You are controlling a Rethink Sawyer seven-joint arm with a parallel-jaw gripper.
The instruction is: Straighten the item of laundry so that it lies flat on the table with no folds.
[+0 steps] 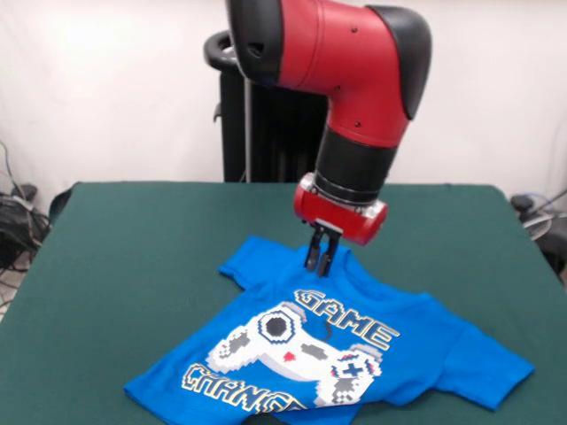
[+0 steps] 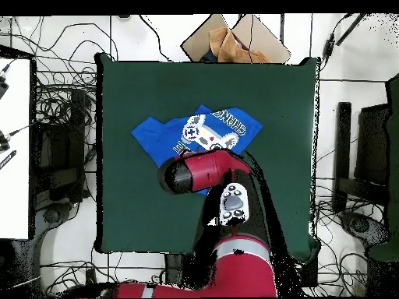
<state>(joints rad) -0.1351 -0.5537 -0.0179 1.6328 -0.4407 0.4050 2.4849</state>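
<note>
The bright blue T-shirt (image 1: 416, 354) lies print-up on the green table (image 1: 133, 257), near the table's front edge in the front view. Its "GAME" lettering shows in full; the lower lettering is partly cut off at a fold in the hem. My gripper (image 1: 321, 266) points straight down at the shirt's collar edge. Its fingers stand close together above the cloth there. In the overhead view the shirt (image 2: 156, 132) lies at the table's (image 2: 140, 210) far middle. The red arm (image 2: 204, 170) covers its near part and hides the gripper.
The black pedestal (image 1: 266, 133) stands behind the table's far edge. In the overhead view a cardboard box (image 2: 234, 39) lies beyond the table's far side. Cables (image 2: 54, 101) run on the floor around the table.
</note>
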